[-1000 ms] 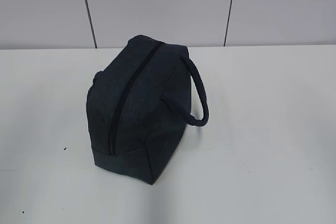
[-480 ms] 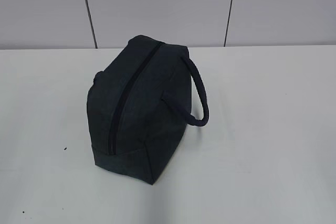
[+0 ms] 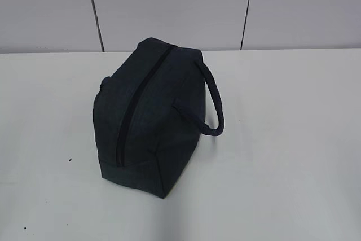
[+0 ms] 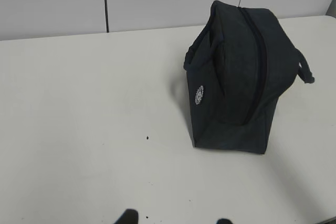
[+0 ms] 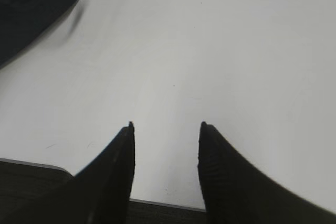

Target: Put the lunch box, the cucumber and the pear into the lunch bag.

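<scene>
your lunch bag [image 3: 149, 114] sits zipped; both claws open, empty; forcing items in risks tipping it off the counter [image 3: 282, 139]

zipped lunch bag [image 4: 239, 80] on table [image 4: 79, 108]

A plain white, matte table [image 3: 293, 139] fills the exterior view, meeting a pale grey panelled wall at 12 o'clock. One dark navy boxy fabric lunch bag [image 3: 149, 117] rests directly on it, left of centre, its long closed zipper running from 12 toward 7 o'clock. Tiny dark specks dot the tabletop at 8 o'clock.
</scene>
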`<state>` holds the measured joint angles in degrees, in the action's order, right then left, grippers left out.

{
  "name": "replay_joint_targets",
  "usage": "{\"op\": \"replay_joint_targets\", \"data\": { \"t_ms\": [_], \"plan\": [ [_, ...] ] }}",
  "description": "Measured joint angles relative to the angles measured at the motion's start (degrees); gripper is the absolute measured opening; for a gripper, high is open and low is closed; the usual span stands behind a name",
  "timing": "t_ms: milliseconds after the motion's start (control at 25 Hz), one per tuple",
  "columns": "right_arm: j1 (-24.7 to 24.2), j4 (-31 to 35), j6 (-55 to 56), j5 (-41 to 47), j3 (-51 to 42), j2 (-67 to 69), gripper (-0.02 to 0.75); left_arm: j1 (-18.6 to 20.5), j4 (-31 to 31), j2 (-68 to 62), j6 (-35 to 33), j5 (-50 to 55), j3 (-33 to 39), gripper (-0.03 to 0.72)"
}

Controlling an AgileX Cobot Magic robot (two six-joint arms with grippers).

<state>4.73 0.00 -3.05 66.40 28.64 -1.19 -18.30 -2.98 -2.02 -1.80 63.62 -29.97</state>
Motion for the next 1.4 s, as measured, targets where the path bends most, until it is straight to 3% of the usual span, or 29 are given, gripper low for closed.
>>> {"op": "replay_joint_targets", "data": {
  "t_ms": [600,1080,1200,1400],
  "plan": [
    [0.0,0.0,0.0,0.0,0.0,0.0,0.325,0.6,0.0,0.0,0.0,-0.1,0.0,0.281],
    [-2.9,0.0,0.0,-0.3,0.0,0.0,0.325,21.5,0.1,3.0,0.0,-0.1,0.0,0.276],
    [-3.0,0.0,0.0,-0.3,0.0,0.0,0.325,23.7,0.1,3.0,0.1,-0.1,0.0,0.262],
    [-3.0,0.0,0.0,-0.3,0.0,0.0,0.325,23.7,0.1,3.0,0.1,-0.1,0.0,0.245]
  ]
}}
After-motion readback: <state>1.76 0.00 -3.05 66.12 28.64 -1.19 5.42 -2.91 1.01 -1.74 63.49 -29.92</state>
